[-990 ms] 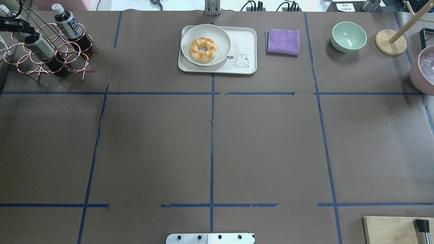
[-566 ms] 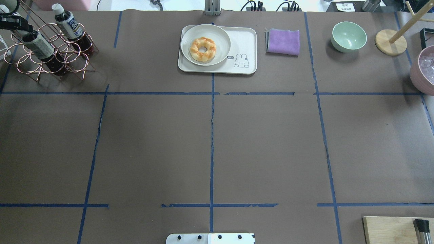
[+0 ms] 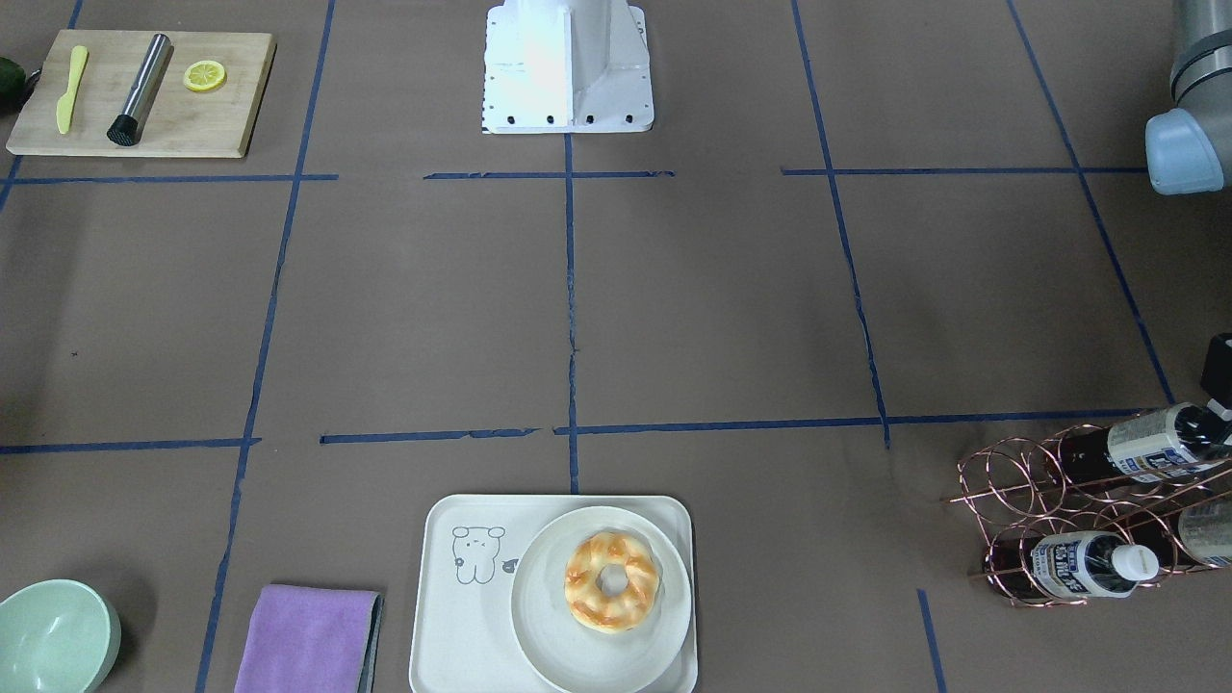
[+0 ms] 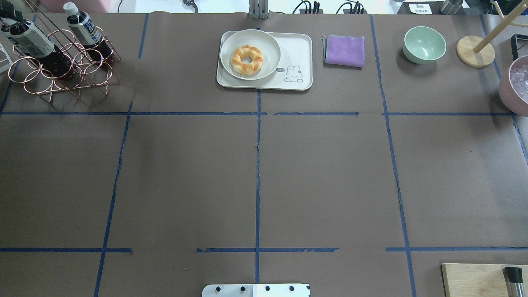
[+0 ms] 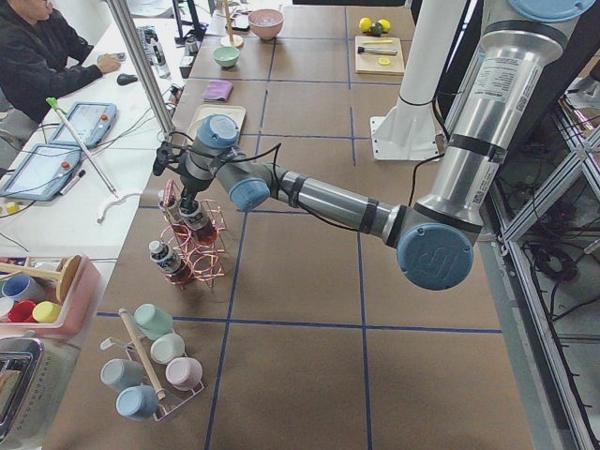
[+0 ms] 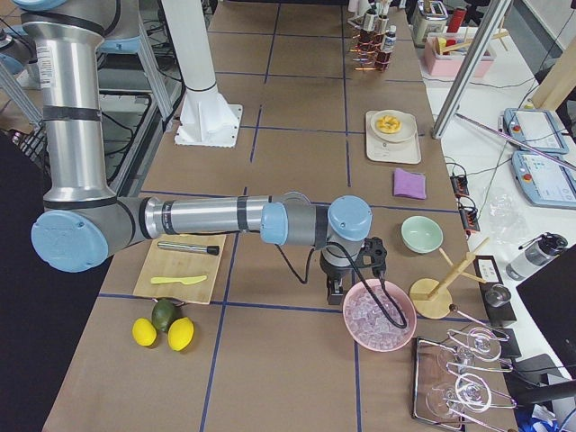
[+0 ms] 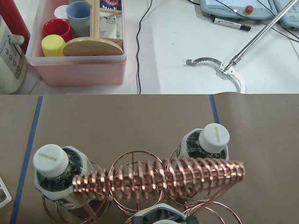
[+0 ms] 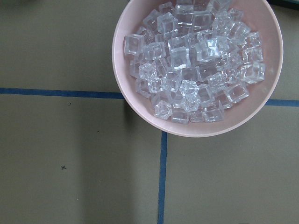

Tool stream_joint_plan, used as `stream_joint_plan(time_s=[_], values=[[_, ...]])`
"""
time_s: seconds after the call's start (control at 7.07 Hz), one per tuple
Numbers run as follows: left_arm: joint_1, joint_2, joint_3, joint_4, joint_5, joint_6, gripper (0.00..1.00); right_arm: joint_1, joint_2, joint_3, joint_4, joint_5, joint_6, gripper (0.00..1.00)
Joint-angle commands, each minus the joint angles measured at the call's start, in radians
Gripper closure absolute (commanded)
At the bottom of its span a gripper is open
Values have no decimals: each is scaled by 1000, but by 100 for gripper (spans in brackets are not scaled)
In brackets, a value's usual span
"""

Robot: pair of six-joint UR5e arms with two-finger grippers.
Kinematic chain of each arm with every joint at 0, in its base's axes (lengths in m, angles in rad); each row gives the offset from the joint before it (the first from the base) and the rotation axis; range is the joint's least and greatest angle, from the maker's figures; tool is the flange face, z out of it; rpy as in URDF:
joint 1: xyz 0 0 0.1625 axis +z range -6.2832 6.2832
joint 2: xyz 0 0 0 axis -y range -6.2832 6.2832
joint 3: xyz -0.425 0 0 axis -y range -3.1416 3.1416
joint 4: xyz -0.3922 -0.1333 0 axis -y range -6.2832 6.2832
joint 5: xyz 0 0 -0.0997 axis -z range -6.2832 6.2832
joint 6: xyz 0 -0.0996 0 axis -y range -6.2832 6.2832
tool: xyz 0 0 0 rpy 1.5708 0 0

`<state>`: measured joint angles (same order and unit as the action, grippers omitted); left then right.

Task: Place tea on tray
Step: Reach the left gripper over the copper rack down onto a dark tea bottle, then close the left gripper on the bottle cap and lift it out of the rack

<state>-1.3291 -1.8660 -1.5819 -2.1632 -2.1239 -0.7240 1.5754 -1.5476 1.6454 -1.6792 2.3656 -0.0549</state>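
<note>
The tea bottles lie in a copper wire rack (image 4: 62,78) at the table's far left. My left gripper (image 4: 10,18) is shut on the cap end of one tea bottle (image 4: 33,39), which is tilted and partly out of the rack; this bottle (image 3: 1150,445) also shows in the front view. A second bottle (image 4: 84,29) lies beside it, and a third (image 3: 1088,563) shows in the front view. The cream tray (image 4: 295,49) with the cartoon animal sits far centre and carries a round plate (image 4: 270,51) with a doughnut (image 4: 246,60). My right gripper (image 6: 355,274) hangs over the ice bowl; I cannot tell its state.
A purple cloth (image 4: 344,50), a green bowl (image 4: 425,44) and a wooden stand (image 4: 475,51) lie right of the tray. The pink bowl of ice (image 8: 196,70) is at the far right edge. A wooden board (image 3: 144,91) with tools is near the robot's right.
My left gripper has moved up with the bottle, drawing it further out of the rack. The rack has shifted a little. Nothing else moved.
</note>
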Motion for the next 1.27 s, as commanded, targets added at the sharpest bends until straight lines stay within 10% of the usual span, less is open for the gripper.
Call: stream_joint_plan(time_s=[0.0, 1.13], values=[[-24, -1, -33, 26, 10, 0, 100, 0, -5, -1, -1, 0, 1, 0], [-52, 25, -240, 178, 7, 2, 100, 0, -2, -26, -1, 1, -3, 0]])
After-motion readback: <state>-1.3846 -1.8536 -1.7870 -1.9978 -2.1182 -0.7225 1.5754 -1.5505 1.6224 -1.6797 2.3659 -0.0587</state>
